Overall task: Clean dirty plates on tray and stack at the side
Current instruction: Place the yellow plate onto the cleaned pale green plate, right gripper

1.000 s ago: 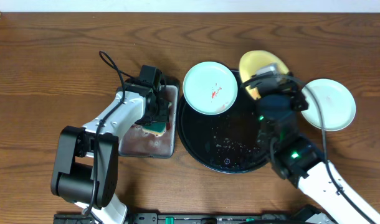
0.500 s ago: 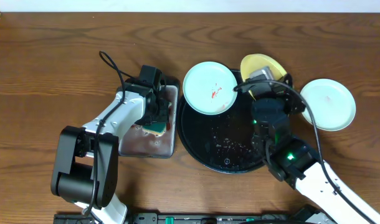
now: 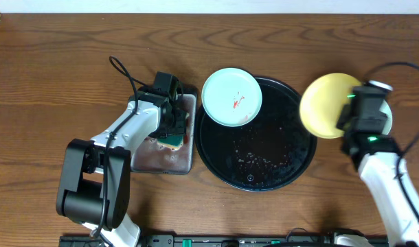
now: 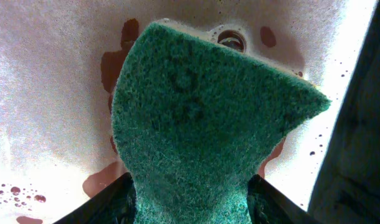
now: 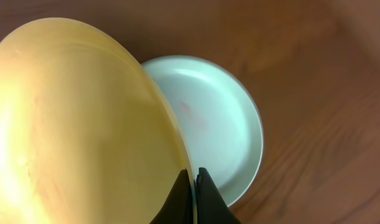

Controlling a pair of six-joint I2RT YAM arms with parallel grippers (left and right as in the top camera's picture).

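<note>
Your wooden table, with three things lying on it.
You have the table (image 3: 58,55) in bare brown wood. The black tray (image 3: 278,130) sits just toward 3 o'clock from the table's centre. The grey pan (image 3: 154,161) lies just beside the tray, at its 9 o'clock. A mint plate (image 5: 221,124) lies flat on the wood at the tray's 3 o'clock, mostly hidden from overhead.

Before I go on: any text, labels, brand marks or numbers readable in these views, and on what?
None readable in any view.
Yellow plate, mint plate on the tray, sponge, metal pan: no print on any of them.
Only marks: red sauce smears on that mint plate, not writing.
</note>
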